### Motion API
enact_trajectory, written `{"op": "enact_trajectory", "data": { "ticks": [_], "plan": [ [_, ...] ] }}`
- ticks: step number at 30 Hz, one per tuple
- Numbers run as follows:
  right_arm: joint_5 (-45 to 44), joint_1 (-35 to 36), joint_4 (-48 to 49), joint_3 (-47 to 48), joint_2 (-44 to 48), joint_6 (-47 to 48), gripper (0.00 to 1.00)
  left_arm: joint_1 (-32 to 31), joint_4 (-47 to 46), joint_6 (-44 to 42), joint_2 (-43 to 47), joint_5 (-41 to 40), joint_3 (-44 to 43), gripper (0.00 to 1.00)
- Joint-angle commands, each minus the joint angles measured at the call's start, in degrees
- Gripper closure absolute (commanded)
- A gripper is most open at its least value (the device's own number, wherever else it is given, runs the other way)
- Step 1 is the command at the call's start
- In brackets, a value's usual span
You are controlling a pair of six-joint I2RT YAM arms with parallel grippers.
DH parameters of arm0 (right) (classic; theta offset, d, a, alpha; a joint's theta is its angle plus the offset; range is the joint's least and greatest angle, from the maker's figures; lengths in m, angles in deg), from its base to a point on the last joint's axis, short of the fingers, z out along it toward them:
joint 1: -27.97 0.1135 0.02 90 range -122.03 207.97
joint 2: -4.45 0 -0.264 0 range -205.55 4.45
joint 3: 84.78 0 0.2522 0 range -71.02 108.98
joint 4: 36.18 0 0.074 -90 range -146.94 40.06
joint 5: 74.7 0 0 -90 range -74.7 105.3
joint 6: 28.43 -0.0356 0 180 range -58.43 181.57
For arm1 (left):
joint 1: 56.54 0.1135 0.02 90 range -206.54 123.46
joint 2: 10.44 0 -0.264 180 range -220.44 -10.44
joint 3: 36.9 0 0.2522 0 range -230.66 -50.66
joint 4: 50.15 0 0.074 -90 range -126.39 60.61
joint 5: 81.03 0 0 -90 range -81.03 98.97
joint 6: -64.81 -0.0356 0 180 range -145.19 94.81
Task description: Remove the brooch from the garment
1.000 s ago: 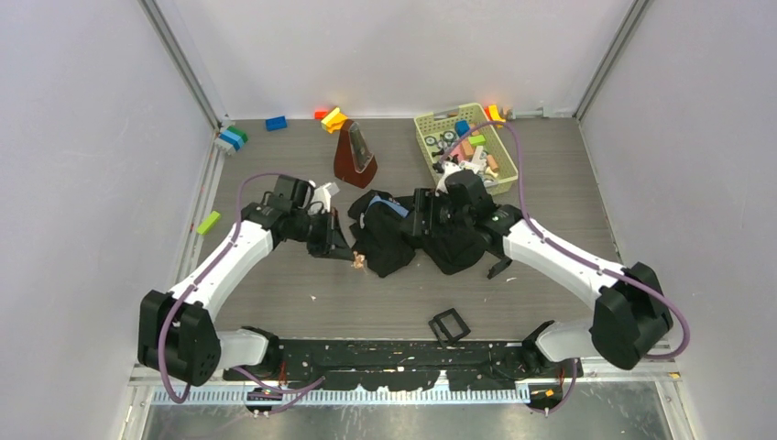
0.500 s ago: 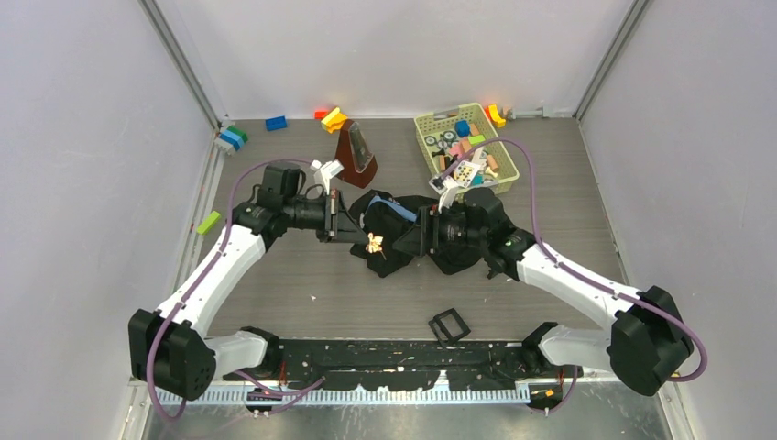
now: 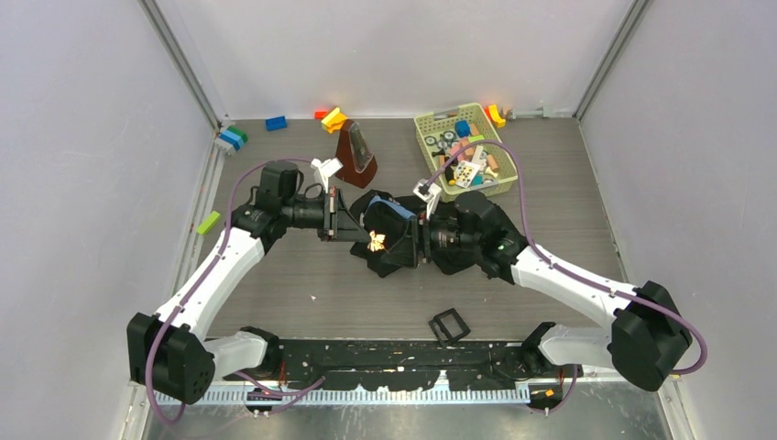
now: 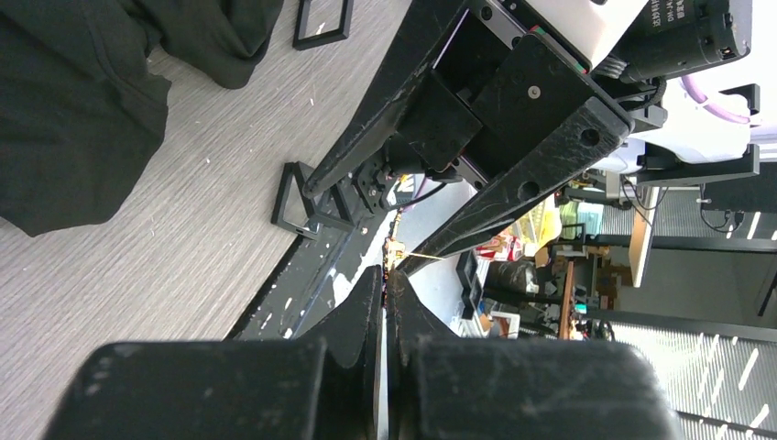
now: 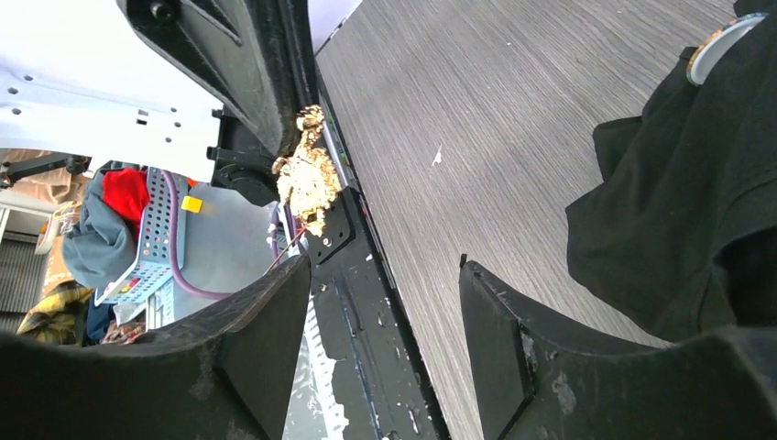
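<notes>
1. My left claw (image 3: 365, 237) is clenched on the brooch (image 3: 375, 241). In the left wrist view its fingertips (image 4: 362, 293) are pressed together, with a thin gold pin at the tips.
2. The brooch is gold and lumpy. It sits near the middle of the tabletop, above the left border of the garment (image 3: 389, 259).
3. My right claw (image 3: 410, 243) is released. Its two fingers stand apart with bare table between them, and they point at the brooch (image 5: 307, 174) from the right.
4. The garment is black and crumpled, and lies mostly under my right claw. I cannot tell from above if the brooch touches the cloth.
5. A brown metronome (image 3: 353, 151) stands near the far edge. A basket (image 3: 423, 137) of small things sits toward the far right corner, and a black buckle (image 3: 449, 325) lies by the near edge.
</notes>
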Motion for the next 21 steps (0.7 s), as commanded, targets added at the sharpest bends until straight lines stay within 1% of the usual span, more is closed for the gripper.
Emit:
{"op": "enact_trajectory", "data": {
  "ticks": [1,5,7,9,12,21],
  "plan": [
    [1.59,0.4,3.62,2.3,1.33,-0.4,0.35,0.22,0.14,-1.72,0.91,0.96,0.01,1.0],
    [-0.39,0.35,2.66,3.36,1.73,-0.94,0.38,0.22,0.42,-2.43,0.78,1.5,0.22,1.0],
    [-1.45,0.4,1.27,4.88,1.03,-1.14,0.45,0.22,0.38,-2.53,0.94,2.04,0.34,1.0],
    [-1.75,0.4,-0.47,6.68,-0.18,-1.4,0.48,0.22,0.43,-2.85,1.08,2.25,0.59,1.0],
    [-1.0,0.35,-0.52,8.29,-1.87,-2.08,0.49,0.18,0.43,-3.15,0.82,2.49,0.85,1.0],
    [0.74,0.39,2.36,8.78,-4.2,-4.74,0.5,0.13,0.14,-3.51,0.52,3.16,1.38,1.0]
  ]
}}
